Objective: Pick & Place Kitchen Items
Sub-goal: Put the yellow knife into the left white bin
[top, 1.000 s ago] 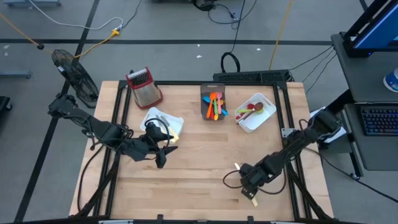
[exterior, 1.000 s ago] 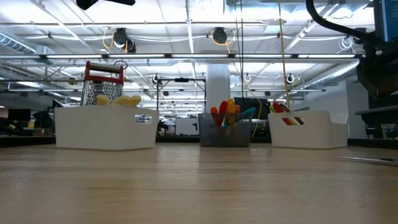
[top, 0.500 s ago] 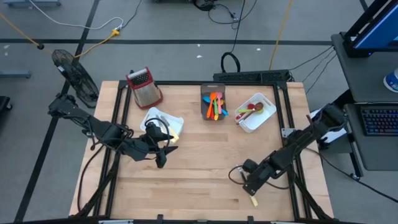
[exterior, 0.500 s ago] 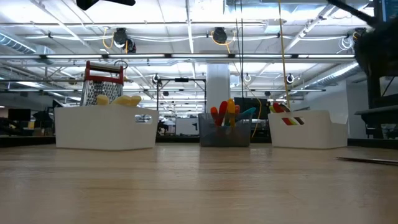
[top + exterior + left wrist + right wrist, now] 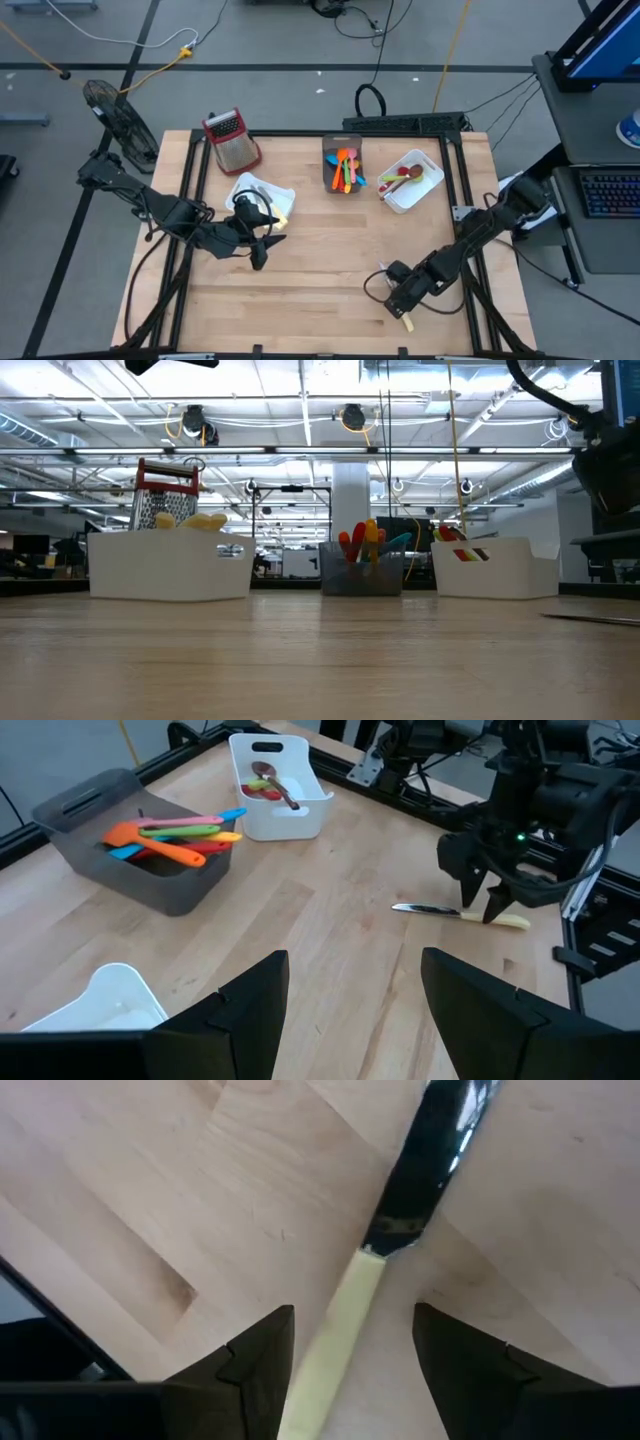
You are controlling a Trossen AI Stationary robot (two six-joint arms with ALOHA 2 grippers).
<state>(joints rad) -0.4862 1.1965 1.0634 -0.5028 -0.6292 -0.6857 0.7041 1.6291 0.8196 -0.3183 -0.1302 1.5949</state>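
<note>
As we read the overhead view from left to right, we met first the red-topped metal box grater (image 5: 232,138) at the far left corner of the pale wooden table (image 5: 300,290). Beside it lay the white rectangular bin (image 5: 262,193), and just in front of that bin the left gripper (image 5: 262,246) hovered, its dark fingers spread apart and holding nothing. At the centre of the far edge stood the grey rectangular bin (image 5: 342,165) of orange, green, red and pink plastic spoons and spatulas (image 5: 347,168). To its right sat a second white rectangular bin (image 5: 412,180), which held a brown wooden spoon (image 5: 401,177) among red utensils.

Farthest right and nearest the front edge, the right gripper (image 5: 400,296) hung low over the cream-handled table knife (image 5: 404,316), the one item left loose on the table. In the right wrist view the knife's cream handle (image 5: 335,1345) ran straight between the two parted fingers (image 5: 255,1365), and its dark blade (image 5: 425,1150) pointed away beyond them. We judged that the jaws straddled the handle across its long axis without yet pressing on it. The left wrist view confirmed this from across the table: the knife lay flat, with its handle end directly under the right gripper (image 5: 487,905) and its blade reaching out to the side.

The right arm was therefore far the nearer. We judged that the next move called only for a short descent and a closing of the fingers across the handle.
</note>
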